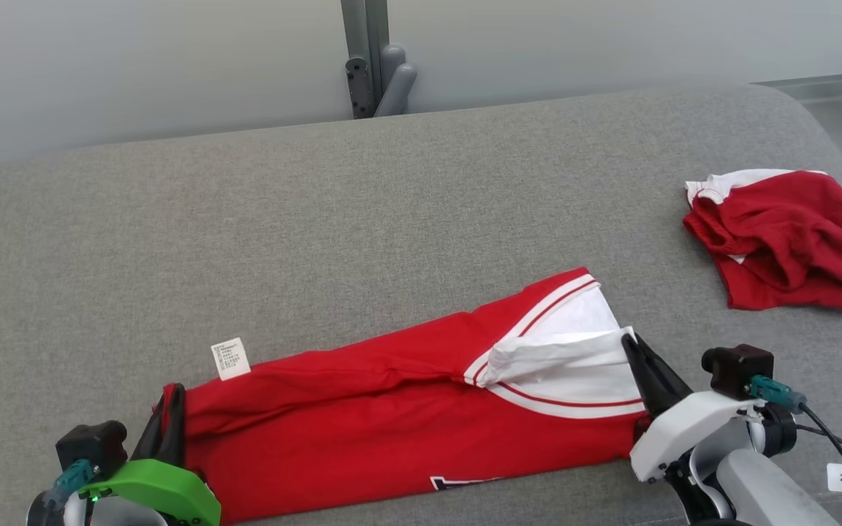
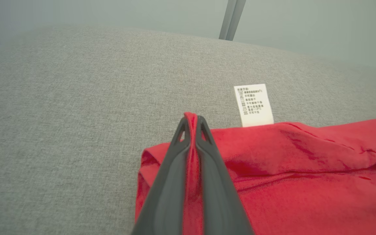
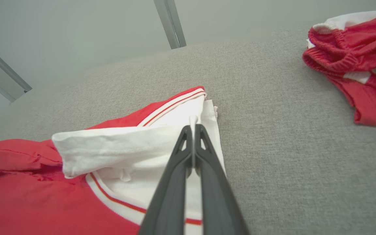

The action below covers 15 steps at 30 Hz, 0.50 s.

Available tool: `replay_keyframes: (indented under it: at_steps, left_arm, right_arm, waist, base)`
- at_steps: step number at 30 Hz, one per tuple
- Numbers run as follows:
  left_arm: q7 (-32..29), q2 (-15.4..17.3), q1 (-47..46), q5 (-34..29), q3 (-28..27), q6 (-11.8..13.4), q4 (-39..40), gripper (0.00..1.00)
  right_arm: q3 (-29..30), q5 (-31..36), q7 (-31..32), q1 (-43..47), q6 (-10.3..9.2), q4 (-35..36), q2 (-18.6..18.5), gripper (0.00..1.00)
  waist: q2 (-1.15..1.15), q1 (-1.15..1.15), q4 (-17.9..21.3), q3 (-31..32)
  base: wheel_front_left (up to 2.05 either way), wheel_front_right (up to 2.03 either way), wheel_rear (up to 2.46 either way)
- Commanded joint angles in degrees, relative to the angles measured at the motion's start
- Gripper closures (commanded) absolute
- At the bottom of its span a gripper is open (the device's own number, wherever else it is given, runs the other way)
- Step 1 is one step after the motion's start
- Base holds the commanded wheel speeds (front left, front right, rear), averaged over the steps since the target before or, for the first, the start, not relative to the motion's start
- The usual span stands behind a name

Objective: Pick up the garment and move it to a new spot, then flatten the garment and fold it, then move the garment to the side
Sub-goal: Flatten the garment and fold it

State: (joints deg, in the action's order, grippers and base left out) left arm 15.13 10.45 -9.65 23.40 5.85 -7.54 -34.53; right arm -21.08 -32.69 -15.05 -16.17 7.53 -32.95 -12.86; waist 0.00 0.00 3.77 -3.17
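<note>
The left claw (image 2: 193, 119) with its two long dark fingers is pinched shut on a thin fold of red cloth at the left end of the red and white cloth shirt (image 1: 392, 409). The right claw (image 3: 193, 127), dark like the other, is pinched shut on the white edge at the shirt's right end. The shirt lies long and narrow on the wide grey cloth cushion (image 1: 392, 204), close to the robot and stretched between the two claws. I think the robot is in the middle of making the shirt flat and folding it. To do this well, both claws should hold tight, move at the same speed and stay low, so the cloth is straight and does not bunch up. A white flap near the right claw lies doubled over, and it may need smoothing out. The left wrist view shows the small white paper-like tag (image 2: 253, 105) up close, with rows of tiny print, poking out from the shirt's far edge onto the cushion. The right wrist view shows the red stripe on the white trim. The head view shows both claws together, and a second crumpled red and white cloth (image 1: 786, 241) lying well apart on the right.
</note>
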Motion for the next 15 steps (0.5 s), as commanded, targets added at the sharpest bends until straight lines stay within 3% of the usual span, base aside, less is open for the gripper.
replay_keyframes:
  at_steps: [1, 3, 4, 5, 6, 15]
  left_arm:
    - [-0.1, 0.2, 1.2, -0.5, -0.1, 0.1, 0.1, 1.00]
    - [-0.1, 0.0, 1.7, -0.4, 0.2, 0.1, -0.3, 0.78]
    - [-0.1, -0.1, 2.0, -0.5, 0.1, 0.1, -0.2, 0.53]
    - [-0.1, -0.2, 2.6, -0.8, 0.0, 0.1, -0.5, 0.02]
    - [-0.1, -0.5, 3.1, -1.0, -0.2, 0.1, -0.7, 0.00]
    - [-0.1, -4.8, 11.2, -8.6, -10.0, 1.6, 6.5, 0.00]
  right_arm:
    - [-0.1, 0.0, -0.1, 1.0, -0.10, -0.6, 0.0, 1.00]
    - [-0.6, 0.7, -0.1, 1.4, -0.10, -1.5, -0.1, 1.00]
    - [-0.5, 0.9, -0.1, 1.6, -0.10, -2.0, -0.2, 0.97]
    - [0.1, 1.0, -0.1, 1.9, -0.10, -2.7, -0.1, 0.57]
    - [0.5, 1.3, -0.1, 2.3, -0.10, -3.5, 0.0, 0.00]
    - [6.9, 4.2, -0.1, 6.6, -0.10, -3.0, 1.1, 0.00]
  waist:
    - [0.00, 0.00, 0.0, 0.1]
    - [0.00, 0.00, 0.0, 0.1]
    - [0.00, 0.00, 0.0, 0.1]
    - [0.00, 0.00, 0.0, 0.2]
    - [0.00, 0.00, 0.0, 0.3]
    - [0.00, 0.00, -0.6, 2.6]
  base:
    - [0.00, 0.00, 0.00]
    - [0.00, 0.00, 0.00]
    - [0.00, 0.00, 0.00]
    - [0.00, 0.00, 0.00]
    - [0.00, 0.00, 0.00]
    - [0.00, 0.00, 0.00]
